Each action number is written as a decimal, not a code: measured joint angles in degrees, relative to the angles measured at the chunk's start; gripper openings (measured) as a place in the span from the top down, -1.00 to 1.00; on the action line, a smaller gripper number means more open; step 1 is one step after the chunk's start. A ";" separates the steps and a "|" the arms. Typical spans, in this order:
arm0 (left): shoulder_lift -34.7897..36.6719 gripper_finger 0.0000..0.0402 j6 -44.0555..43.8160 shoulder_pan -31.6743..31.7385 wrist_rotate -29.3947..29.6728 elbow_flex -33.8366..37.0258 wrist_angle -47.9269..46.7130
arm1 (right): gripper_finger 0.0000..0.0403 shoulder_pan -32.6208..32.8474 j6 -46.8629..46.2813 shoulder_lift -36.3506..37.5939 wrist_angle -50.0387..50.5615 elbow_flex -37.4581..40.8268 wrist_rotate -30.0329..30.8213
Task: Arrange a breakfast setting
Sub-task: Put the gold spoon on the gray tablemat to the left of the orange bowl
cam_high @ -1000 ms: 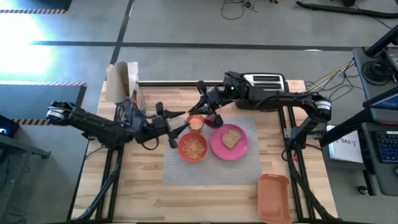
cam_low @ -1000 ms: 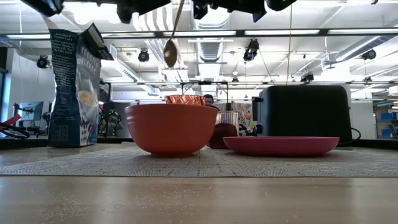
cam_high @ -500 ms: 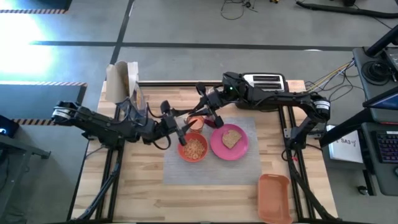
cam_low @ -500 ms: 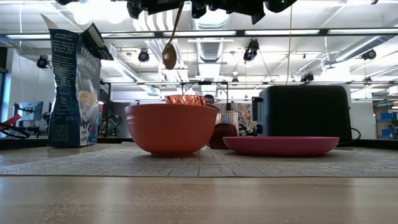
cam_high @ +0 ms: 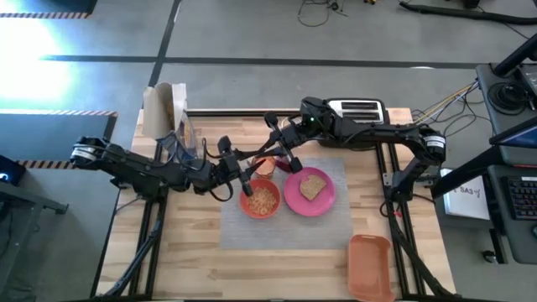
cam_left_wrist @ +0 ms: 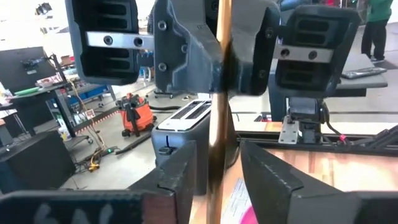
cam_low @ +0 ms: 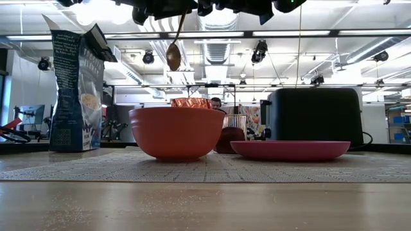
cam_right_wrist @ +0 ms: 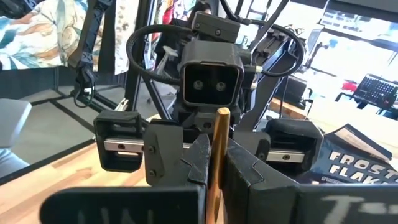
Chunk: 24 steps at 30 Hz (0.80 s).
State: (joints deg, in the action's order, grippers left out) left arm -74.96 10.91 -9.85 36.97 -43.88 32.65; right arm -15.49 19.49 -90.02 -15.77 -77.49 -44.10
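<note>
Inspection at the moment of record. The gold spoon (cam_low: 173,56) hung upright in the upper centre of the low view, scoop end down, above the orange-red bowl (cam_high: 261,200) and clear of it.

My right gripper (cam_right_wrist: 216,146), just above centre in the high view, was closed narrowly on the handle, with no gap visible on either side. My left gripper (cam_left_wrist: 217,155), just left of centre in the high view, met it head-on with the same handle running through its own opening. Whether it bore on the handle I could not tell.

The orange cup (cam_high: 263,166) stood just above the bowl in the high view. The pink plate (cam_high: 323,200) lay to the bowl's right, carrying the toast slice (cam_high: 314,185).

Handling assessment:
- The spoon appeared light, rigid and smooth, probably metal or plated.
- Such a thin, slick handle could pivot or slip under a light pinch.
- The hold is best taken on the flat of the handle at mid-length, squarely across its width.
- One gripper should hold securely before the other lets go.
</note>
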 joint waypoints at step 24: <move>0.89 0.95 -1.36 0.22 0.04 -0.04 -3.33 | 0.71 -0.42 -9.96 0.81 1.62 0.00 0.48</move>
State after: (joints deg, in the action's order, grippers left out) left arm -74.07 9.54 -9.63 37.01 -43.92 29.32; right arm -15.90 9.52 -89.21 -14.15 -77.49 -43.62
